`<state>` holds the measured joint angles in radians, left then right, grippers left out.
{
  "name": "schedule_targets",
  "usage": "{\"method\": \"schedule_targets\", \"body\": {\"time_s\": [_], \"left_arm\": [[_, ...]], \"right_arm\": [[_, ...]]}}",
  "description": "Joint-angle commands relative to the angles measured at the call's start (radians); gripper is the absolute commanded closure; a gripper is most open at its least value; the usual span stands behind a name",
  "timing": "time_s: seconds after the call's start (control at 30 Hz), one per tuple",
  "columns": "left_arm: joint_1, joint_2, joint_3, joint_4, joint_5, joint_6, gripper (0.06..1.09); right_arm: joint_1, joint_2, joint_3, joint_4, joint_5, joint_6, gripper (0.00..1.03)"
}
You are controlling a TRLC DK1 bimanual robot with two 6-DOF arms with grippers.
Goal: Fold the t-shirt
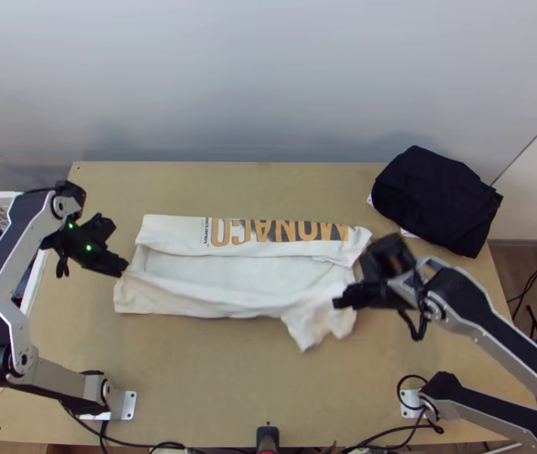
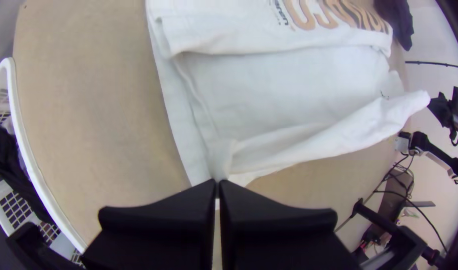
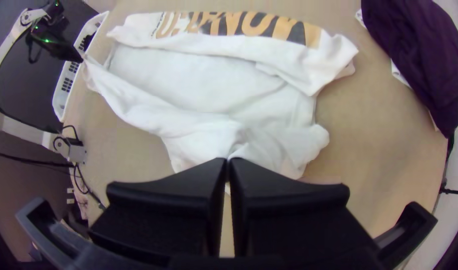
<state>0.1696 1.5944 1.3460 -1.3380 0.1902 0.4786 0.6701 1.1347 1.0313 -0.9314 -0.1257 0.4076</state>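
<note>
T-shirt [image 1: 231,268] stretches between my left hand [image 1: 124,268] and right hand [image 1: 339,303], both clenched on its nearer part

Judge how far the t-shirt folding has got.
Done: the t-shirt's far side lies folded inward, lettering showing. In hand: left hand and right hand grip the near side, partly raised. Remaining: laying that over the middle, then probably folding the long strip shorter.

The top view looks steeply down from high above the near side of the t-shirt [image 1: 215,268]; the 2 wrist views face its far side from closer, near its left and right ends; all 3 share its print [image 1: 272,230]
</note>
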Motion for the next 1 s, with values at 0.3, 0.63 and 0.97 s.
{"method": "schedule_targets", "body": {"time_s": [0.3,0.63,0.97], "left_arm": [[-0.042,0.211,0.393,-0.007,0.023,-0.126,1.05],[-0.068,0.424,0.682,-0.007,0.022,-0.216,1.05],[-0.065,0.569,0.777,-0.024,0.018,-0.252,1.05]], "right_arm": [[-0.199,0.240,0.222,0.086,-0.054,-0.130,1.00],[-0.233,0.366,0.246,0.213,-0.054,-0.128,1.00],[-0.343,0.573,0.326,0.270,-0.054,-0.158,1.00]]}}
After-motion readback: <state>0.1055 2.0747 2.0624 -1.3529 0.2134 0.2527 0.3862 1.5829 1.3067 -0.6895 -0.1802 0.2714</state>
